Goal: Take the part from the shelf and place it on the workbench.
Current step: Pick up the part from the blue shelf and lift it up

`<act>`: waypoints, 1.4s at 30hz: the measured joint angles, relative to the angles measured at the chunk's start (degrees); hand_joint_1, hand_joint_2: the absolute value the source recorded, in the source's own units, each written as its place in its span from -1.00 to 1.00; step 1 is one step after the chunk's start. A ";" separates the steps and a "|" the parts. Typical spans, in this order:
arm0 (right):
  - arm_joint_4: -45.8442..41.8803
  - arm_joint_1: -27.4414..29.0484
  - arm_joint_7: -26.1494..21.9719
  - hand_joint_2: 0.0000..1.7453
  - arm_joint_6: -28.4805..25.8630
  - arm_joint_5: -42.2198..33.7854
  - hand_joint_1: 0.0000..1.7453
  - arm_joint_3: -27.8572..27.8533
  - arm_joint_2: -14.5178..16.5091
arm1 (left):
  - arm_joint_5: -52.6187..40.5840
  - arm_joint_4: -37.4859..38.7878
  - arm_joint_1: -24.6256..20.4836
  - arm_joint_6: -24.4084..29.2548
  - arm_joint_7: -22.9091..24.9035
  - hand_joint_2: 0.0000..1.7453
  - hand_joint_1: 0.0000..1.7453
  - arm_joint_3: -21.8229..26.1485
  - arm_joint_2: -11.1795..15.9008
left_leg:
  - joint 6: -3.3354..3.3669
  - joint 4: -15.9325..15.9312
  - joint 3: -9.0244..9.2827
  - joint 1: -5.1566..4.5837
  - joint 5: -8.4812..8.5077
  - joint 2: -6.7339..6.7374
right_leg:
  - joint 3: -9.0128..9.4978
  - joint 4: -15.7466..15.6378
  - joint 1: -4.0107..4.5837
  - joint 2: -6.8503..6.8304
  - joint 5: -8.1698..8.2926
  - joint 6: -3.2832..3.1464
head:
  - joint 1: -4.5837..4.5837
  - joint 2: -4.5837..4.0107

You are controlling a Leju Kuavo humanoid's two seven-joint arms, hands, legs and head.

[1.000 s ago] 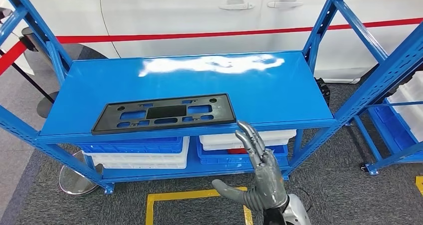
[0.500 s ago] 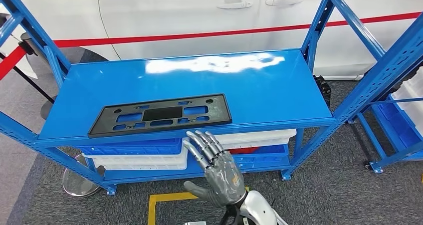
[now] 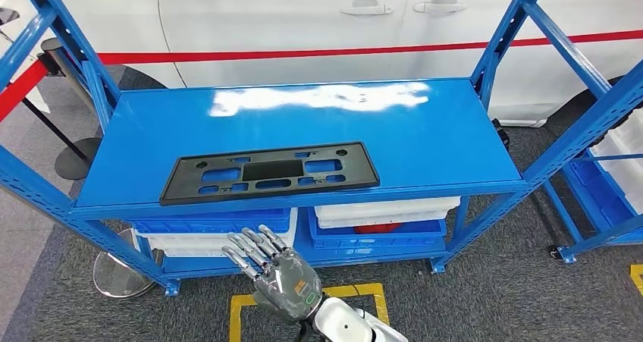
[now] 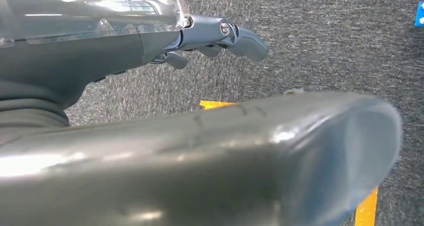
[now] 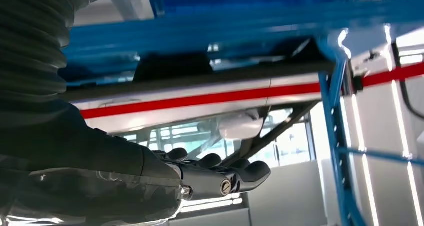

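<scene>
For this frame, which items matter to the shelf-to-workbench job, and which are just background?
Job: black part lying on the blue shelf; right hand, fingers spread, below the shelf's front edge.
Background: storage bins, white car, red barrier tape.

Bright overhead light, white glare on shelf (image 3: 318,98); blurred wrist views.

The part (image 3: 269,172) lies on the shelf (image 3: 425,141), near its front edge.

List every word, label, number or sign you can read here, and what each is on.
None can be read.
The right hand carries a small orange and green mark on its back, too small to read.
The black part, the shelf and the bins show no text.
</scene>
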 joint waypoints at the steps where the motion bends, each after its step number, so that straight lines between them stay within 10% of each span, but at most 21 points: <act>1: 1.57 -0.51 0.65 1.00 -0.23 0.83 -1.00 0.66 0.45 | 0.22 0.02 -0.01 -0.38 -0.01 -1.00 -1.00 -0.22 0.04 | 0.11 0.00 -0.01 -0.30 -0.01 -0.02 | -0.28 0.43 0.28 0.00 0.51 -0.36 | 0.00 0.00; 5: 7.21 -3.28 4.22 1.00 -1.57 4.40 -1.00 2.81 2.91 | 1.65 0.08 -0.19 -2.77 -0.10 -1.00 -1.00 -0.99 0.25 | 0.26 0.04 0.19 -1.28 -0.21 -0.02 | 5.93 -12.48 2.01 -0.25 6.67 -3.49 | -0.13 0.00; 7: 9.70 -4.48 6.29 1.00 -2.23 6.15 -1.00 3.52 4.21 | 2.53 0.13 -0.30 -4.23 -0.16 -1.00 -1.00 -1.21 0.40 | -0.11 0.02 0.09 -1.18 -0.30 0.12 | 6.94 -15.01 2.57 -0.53 6.78 -4.16 | -0.18 0.00; 11: 13.84 -6.87 11.16 1.00 -3.42 9.43 -1.00 3.82 6.58 | 4.61 0.23 -0.54 -7.31 -0.47 -1.00 -1.00 -1.94 1.12 | -1.25 2.17 -0.48 -1.10 -1.67 0.22 | 8.21 -16.75 1.75 -0.57 7.37 -4.16 | -0.30 0.00; 16: 16.93 -9.04 15.63 1.00 -4.39 11.98 -1.00 3.69 8.05 | 6.62 0.49 -0.48 -9.83 -0.57 -1.00 -1.00 -2.64 1.84 | -3.07 14.89 -7.49 0.20 -6.25 0.22 | 9.20 -17.05 1.11 -0.61 6.91 -4.00 | -0.51 0.00; 20: 17.95 -9.31 16.88 1.00 -4.52 12.65 -1.00 2.96 8.28 | 7.26 0.68 -0.28 -10.58 -0.56 -1.00 -1.00 -3.43 2.26 | -4.67 6.23 -4.68 1.58 0.70 0.43 | 10.57 -16.53 0.25 -0.43 5.34 -2.61 | -0.51 0.00; 22: 18.23 -9.57 16.93 1.00 -4.63 12.70 -1.00 2.43 8.46 | 7.27 0.75 -0.30 -10.66 -0.52 -1.00 -1.00 -3.79 2.38 | -4.29 1.15 -2.44 1.59 2.16 0.42 | 10.82 -16.07 0.26 -0.35 4.49 -1.64 | -0.73 0.00; 27: 18.62 -9.86 16.65 1.00 -4.90 12.71 -1.00 1.37 8.70 | 7.21 0.90 -0.29 -10.66 -0.51 -1.00 -1.00 -4.32 2.50 | -1.40 0.34 -1.28 1.30 0.92 0.18 | 10.37 -13.70 0.14 -0.25 3.62 -0.20 | -0.65 0.00; 32: 18.91 -9.33 15.49 1.00 -4.98 12.70 -1.00 -0.43 8.68 | 7.19 1.05 -0.37 -10.47 -0.48 -1.00 -1.00 -5.21 2.67 | -0.13 0.24 0.25 0.57 -0.39 0.05 | 0.04 0.64 0.37 -0.22 -0.66 -0.33 | -0.54 0.00; 36: 19.13 -9.05 14.49 1.00 -4.98 12.70 -1.00 -2.70 8.71 | 7.11 1.13 -0.45 -8.64 0.03 -1.00 -1.00 -5.93 2.73 | -0.25 0.16 2.19 -0.09 -1.79 -0.17 | 2.30 -10.83 1.60 -0.15 8.15 -2.67 | -0.66 0.00; 42: 20.20 -9.45 15.47 1.00 -4.92 12.70 -1.00 -6.59 9.00 | 6.97 1.25 -0.59 -7.76 0.69 -1.00 -1.00 -7.66 3.21 | -2.01 1.57 2.81 -0.18 -2.82 0.03 | 4.84 -16.09 1.91 -0.04 10.18 -4.24 | -0.73 0.00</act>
